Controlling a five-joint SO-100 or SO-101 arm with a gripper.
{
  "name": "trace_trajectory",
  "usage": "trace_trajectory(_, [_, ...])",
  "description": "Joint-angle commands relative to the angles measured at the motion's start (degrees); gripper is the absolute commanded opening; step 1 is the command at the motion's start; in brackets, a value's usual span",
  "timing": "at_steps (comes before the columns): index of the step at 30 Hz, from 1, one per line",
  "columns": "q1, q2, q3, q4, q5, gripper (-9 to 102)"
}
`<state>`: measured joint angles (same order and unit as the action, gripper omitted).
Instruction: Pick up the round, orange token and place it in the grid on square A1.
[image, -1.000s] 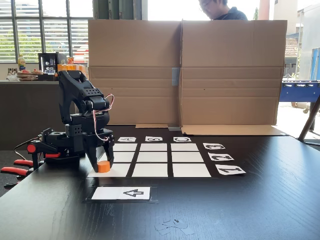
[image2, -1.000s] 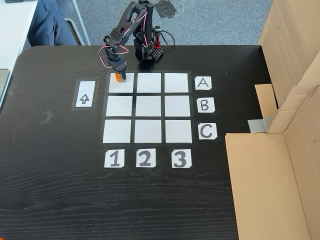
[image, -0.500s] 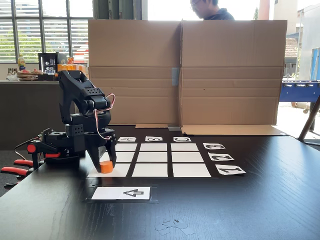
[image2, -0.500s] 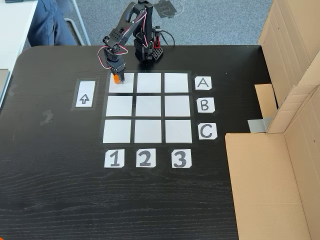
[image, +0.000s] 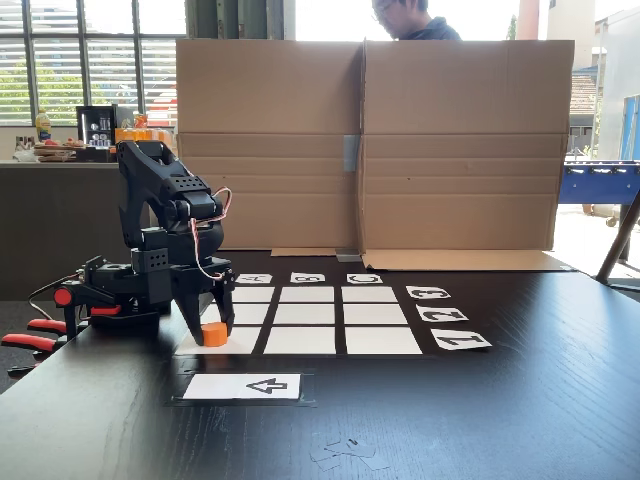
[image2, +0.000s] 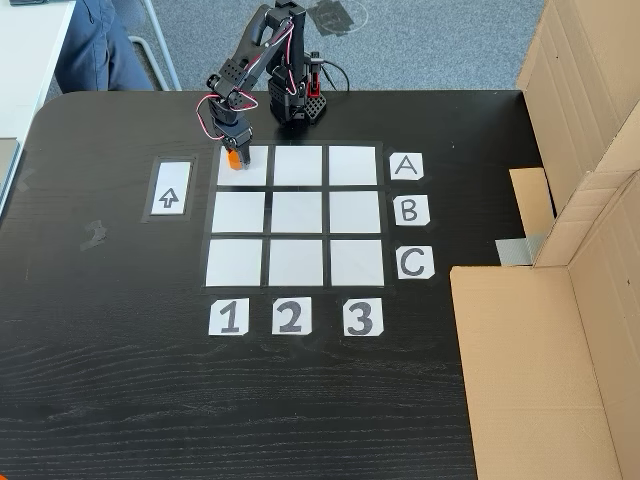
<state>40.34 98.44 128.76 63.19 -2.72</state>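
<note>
The token was a short, bright orange cylinder with a flat top, narrower than the white cell beneath it. In both fixed views it sat on square A1, toward that cell's outer edge, the side facing the arrow card. The pincer pointed straight down over it, one black finger on each side of the token; whether the fingers pressed it or stood slightly off it I could not tell.

The grid lay flat on the black tabletop, its nine cells split by dark gaps, with labels A, B, C along one side and 1, 2, 3 along another. The other eight cells were bare. The arm's base stood just beyond row A, near the tabletop's far edge in the view from above. A cardboard wall closed off one side of the tabletop, well apart from the pincer. A person stood behind the cardboard.
</note>
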Motion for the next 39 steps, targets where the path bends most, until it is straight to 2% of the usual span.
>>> trace_trajectory(1, [-0.79,0.35,-0.26,-0.35,0.00,12])
trace_trajectory(13, [-2.55,1.05,1.49,-0.35,0.00,12])
trace_trajectory(28, [-0.53,1.41,0.53,-1.85,-0.18,30])
trace_trajectory(39, [6.24,2.99,-7.73,-3.08,-0.26,36])
